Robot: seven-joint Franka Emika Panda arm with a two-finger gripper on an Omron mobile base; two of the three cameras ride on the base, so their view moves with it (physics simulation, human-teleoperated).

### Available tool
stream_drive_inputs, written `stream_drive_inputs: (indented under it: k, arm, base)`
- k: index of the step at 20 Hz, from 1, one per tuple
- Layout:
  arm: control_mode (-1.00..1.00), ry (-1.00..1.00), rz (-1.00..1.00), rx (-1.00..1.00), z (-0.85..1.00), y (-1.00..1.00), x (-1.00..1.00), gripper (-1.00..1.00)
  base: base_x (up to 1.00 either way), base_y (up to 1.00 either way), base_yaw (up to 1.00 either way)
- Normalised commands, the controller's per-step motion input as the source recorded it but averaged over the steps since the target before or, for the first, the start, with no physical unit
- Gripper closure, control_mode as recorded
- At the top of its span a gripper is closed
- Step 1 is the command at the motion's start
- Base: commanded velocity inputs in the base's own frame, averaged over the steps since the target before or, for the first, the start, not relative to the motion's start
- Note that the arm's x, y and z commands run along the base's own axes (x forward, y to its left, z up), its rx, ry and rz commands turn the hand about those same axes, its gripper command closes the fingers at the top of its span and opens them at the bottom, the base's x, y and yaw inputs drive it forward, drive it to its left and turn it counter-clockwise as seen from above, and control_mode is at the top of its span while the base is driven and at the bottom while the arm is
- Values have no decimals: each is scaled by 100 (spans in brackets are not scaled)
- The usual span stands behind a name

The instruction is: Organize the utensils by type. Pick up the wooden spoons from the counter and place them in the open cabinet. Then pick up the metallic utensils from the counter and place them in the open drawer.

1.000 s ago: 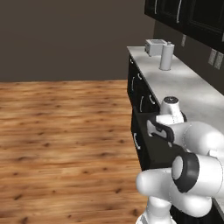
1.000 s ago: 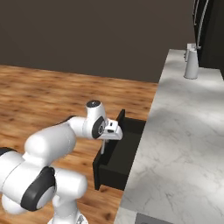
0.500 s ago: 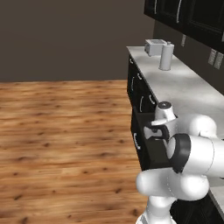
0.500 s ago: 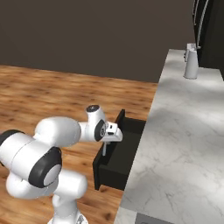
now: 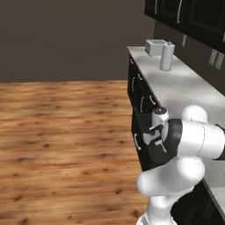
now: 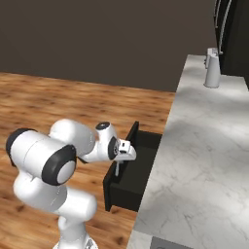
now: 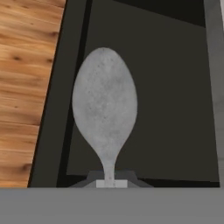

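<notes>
My gripper is shut on the handle of the small silver spoon, whose oval bowl points away from the hand. The spoon hangs below the gripper just inside the front wall of the open drawer. The drawer's dark flat interior lies under the spoon and looks bare around it. In the left base view the gripper sits at the black cabinet fronts under the white marble counter. The wooden spoons and the fork are out of view.
A silver cylinder and a toaster stand at the far end of the counter; the cylinder also shows in the right base view. Black wall cabinets hang above. Wood floor spreads left of the drawer.
The arm's elbow and upper links have swung and risen higher above the base. The gripper stays over the drawer's front part, still shut on the spoon.
</notes>
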Motion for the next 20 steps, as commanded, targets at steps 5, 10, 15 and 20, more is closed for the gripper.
stream_drive_inputs:
  k: [5,10,15,20]
  arm:
    - [-100,0,0,0,-34,0,7,100]
    - [-100,-1,0,0,-38,0,7,100]
    - [-100,0,0,0,-38,0,8,100]
    - [-100,0,0,0,-38,0,9,100]
  base:
    - [0,0,0]
    - [0,0,0]
    - [0,0,0]
    - [0,0,0]
